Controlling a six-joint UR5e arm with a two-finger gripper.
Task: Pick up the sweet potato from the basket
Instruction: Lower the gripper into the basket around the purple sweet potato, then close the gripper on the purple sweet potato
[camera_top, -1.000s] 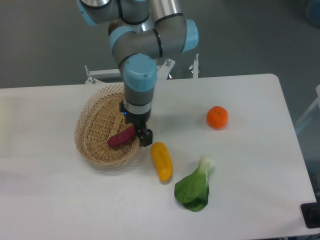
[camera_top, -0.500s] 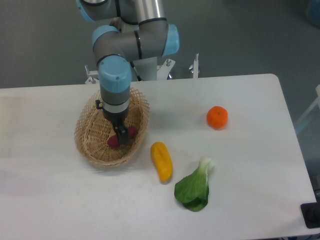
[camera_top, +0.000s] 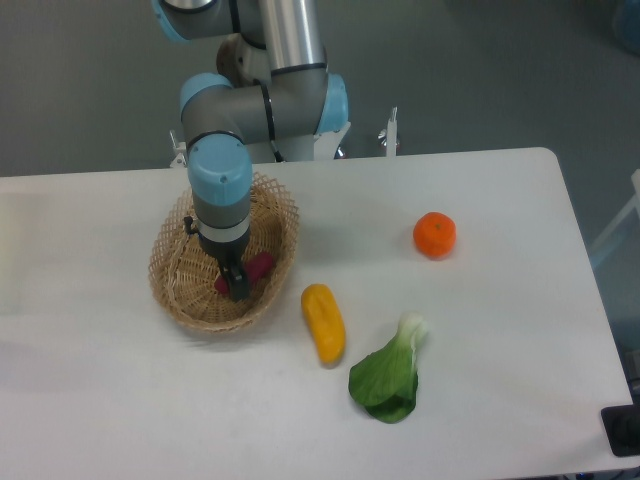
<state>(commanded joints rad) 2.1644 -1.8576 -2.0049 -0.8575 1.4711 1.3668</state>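
White table (camera_top: 500, 330); hand (camera_top: 238, 285) over sweet potato (camera_top: 258, 267) in basket (camera_top: 180, 290)

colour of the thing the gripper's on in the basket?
Reddish-purple: the sweet potato, partly hidden behind the gripper; fixed camera view.

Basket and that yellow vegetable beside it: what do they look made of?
The basket looks like woven wicker, tan and matte, with an open-weave rim you can see through. The yellow vegetable has a smooth, slightly glossy, uniformly colored skin; that could mean plastic or real produce, and the view does not settle it.
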